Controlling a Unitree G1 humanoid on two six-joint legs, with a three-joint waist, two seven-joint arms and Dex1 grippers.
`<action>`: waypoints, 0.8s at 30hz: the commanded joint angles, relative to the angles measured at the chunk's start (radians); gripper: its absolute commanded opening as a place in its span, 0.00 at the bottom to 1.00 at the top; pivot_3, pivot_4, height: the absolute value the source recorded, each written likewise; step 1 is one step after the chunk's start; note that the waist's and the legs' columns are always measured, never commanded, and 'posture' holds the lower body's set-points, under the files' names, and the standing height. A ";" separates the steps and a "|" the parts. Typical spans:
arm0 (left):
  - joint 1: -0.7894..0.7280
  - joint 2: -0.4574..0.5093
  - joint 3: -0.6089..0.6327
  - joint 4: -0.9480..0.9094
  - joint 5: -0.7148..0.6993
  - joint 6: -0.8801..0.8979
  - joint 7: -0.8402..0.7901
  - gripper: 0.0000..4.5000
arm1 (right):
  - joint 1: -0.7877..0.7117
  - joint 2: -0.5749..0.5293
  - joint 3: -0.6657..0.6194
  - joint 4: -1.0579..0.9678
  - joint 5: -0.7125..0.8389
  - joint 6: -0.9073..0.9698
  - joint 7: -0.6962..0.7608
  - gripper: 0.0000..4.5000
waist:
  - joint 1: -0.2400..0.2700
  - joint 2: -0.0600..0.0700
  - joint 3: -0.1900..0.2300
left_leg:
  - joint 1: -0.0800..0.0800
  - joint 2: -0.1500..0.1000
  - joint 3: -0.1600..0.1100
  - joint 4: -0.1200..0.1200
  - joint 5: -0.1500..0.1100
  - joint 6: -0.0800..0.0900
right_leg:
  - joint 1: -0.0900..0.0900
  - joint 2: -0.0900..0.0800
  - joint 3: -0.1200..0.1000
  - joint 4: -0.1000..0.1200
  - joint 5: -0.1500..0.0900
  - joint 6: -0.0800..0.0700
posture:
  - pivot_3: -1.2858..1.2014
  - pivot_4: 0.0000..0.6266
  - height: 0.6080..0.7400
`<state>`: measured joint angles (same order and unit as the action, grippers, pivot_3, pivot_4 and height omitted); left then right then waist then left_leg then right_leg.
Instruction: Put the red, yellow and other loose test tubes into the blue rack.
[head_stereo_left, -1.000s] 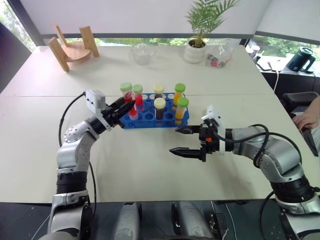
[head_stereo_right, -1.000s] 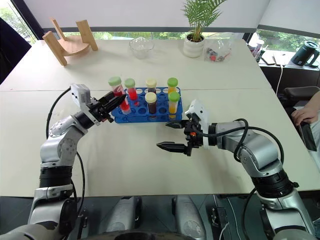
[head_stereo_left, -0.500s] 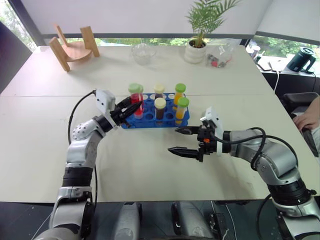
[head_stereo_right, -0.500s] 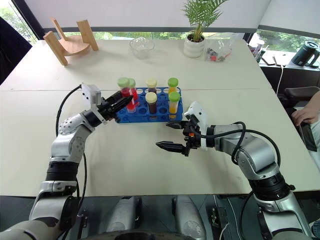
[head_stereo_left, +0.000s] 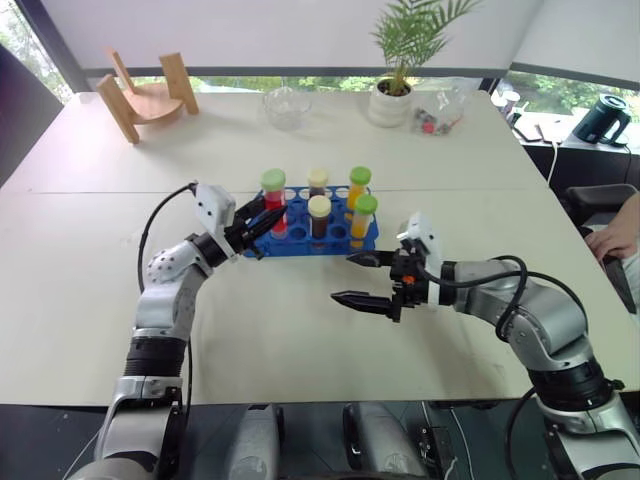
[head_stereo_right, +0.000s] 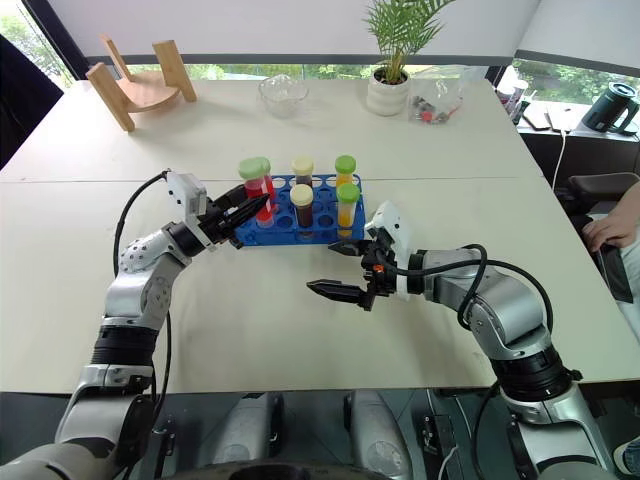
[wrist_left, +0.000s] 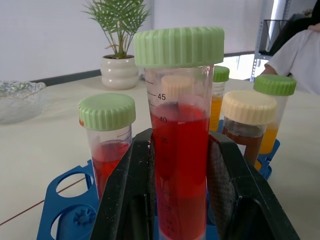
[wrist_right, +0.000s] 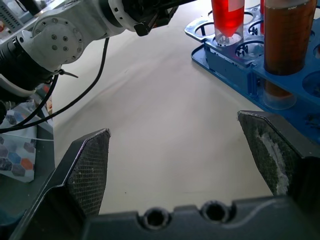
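A: Left end effector (head_stereo_left: 262, 226) — state?
B: Clenched on a red tube (wrist_left: 181, 145) with a green cap, both fingers (wrist_left: 131, 200) pressed to its sides. The tube is upright, its lower end still above the holes at the left end of the blue rack (head_stereo_left: 340, 238).

A: How deep is it seated?
B: Not at all yet — the base is still above the rack in the right wrist view.

A: What's around that end effector?
B: A second red tube (wrist_left: 107, 137), green cap, stands in the rack just beside the gripped one. Past the fingertips are a brown tube (head_stereo_left: 319, 217) with a cream cap and another cream-capped one (head_stereo_left: 317, 183) behind it. Further along the rack are two yellow-orange tubes (head_stereo_left: 364, 219) with green caps, all upright in holes.

A: Right end effector (head_stereo_left: 362, 280)?
B: Released, jaws spread wide, nothing between them. It hangs above the bench (head_stereo_left: 280, 330), pointing toward the robot's left. The rack's right end is near its upper fingertip, not touching.

A: Anything else?
B: Well beyond both end effectors sit a wooden stand (head_stereo_left: 148, 95), a glass bowl (head_stereo_left: 286, 106) and a potted plant (head_stereo_left: 392, 98). A person's hand (head_stereo_left: 612, 236) is past the right arm at the edge of the bench.
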<state>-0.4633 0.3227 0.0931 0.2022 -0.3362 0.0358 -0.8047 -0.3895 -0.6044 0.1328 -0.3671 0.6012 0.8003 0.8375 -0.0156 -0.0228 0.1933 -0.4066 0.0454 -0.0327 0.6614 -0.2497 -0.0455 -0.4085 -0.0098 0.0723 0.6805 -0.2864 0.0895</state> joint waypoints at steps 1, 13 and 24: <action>0.011 0.009 -0.005 0.030 0.026 -0.019 0.019 0.19 | -0.025 0.020 -0.002 -0.007 -0.003 -0.017 -0.004 1.00 | -0.001 0.000 0.000 | 0.000 0.000 0.000 0.000 0.000 0.000 | 0.000 0.000 0.000 0.000 0.000 0.000 | 0.52 0.24 1.00; 0.044 0.002 -0.040 -0.036 0.010 0.012 0.008 0.19 | -0.015 0.036 -0.010 -0.012 -0.006 -0.014 -0.015 1.00 | -0.001 0.000 0.000 | 0.000 0.000 0.000 -0.001 0.000 0.000 | 0.000 0.000 0.000 -0.001 0.000 0.000 | 0.52 0.24 1.00; 0.044 -0.012 -0.064 -0.025 0.046 -0.007 0.038 0.19 | -0.023 0.055 0.000 0.006 -0.014 -0.019 -0.023 1.00 | 0.003 0.000 0.000 | -0.001 0.000 0.000 -0.003 0.000 0.000 | 0.000 0.000 -0.001 -0.005 0.000 0.000 | 0.52 0.24 1.00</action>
<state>-0.4018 0.3144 0.0409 0.1722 -0.3022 0.0474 -0.7757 -0.3952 -0.5576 0.1427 -0.3486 0.5884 0.7997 0.8151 -0.0131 -0.0226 0.1934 -0.4074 0.0454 -0.0331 0.6579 -0.2497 -0.0455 -0.4085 -0.0099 0.0718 0.6749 -0.2865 0.0894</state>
